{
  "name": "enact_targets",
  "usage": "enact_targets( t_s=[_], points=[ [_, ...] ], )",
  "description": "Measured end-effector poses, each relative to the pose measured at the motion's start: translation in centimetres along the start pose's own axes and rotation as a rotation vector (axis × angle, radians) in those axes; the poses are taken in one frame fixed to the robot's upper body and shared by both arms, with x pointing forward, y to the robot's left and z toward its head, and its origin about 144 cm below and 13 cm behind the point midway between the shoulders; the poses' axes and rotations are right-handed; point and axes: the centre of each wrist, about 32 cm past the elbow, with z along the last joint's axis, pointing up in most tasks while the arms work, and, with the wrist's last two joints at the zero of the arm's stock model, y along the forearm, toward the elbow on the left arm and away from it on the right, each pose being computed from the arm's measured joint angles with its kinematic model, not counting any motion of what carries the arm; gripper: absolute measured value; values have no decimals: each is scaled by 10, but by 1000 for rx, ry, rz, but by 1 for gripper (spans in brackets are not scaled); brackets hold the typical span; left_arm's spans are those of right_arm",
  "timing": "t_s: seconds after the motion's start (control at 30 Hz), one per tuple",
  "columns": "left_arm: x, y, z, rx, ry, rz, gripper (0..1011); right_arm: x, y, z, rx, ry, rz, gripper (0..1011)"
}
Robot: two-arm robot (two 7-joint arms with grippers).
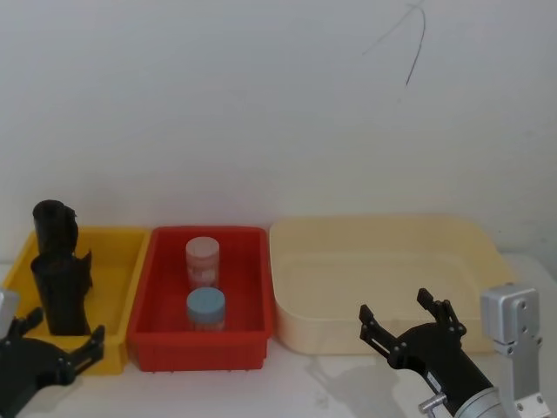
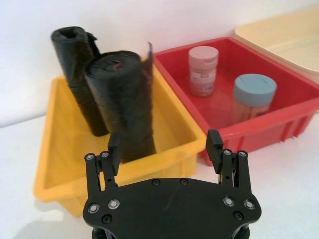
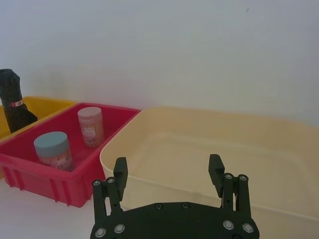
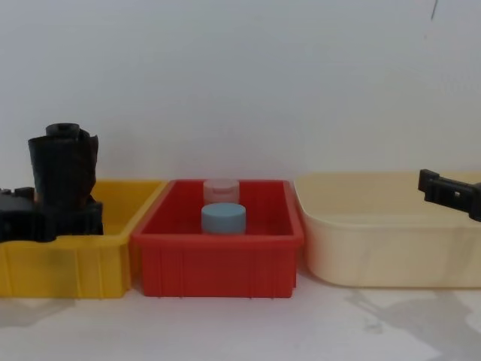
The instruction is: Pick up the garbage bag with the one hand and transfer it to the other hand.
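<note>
While garbage bag rolls (image 2: 122,99) stand upright in the yellow bin (image 2: 55,159), the left gripper (image 2: 164,147) hovers at its six o'clock, jaws wide; the right gripper (image 1: 396,306), five o'clock in the head view, gapes likewise.

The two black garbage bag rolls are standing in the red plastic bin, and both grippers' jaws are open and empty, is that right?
Not quite: the two black garbage bag rolls stand in the yellow plastic bin, as the left wrist view shows. The red plastic bin holds two lidded jars instead. The left gripper and right gripper do have open, empty jaws.
</note>
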Motion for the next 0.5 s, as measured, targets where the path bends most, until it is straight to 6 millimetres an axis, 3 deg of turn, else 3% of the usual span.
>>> enact_targets(
  t_s=[0.5],
  points=[
    [12, -5, 10, -24, 30, 100, 1001, 0, 0, 0, 0, 0, 0, 1000]
  ],
)
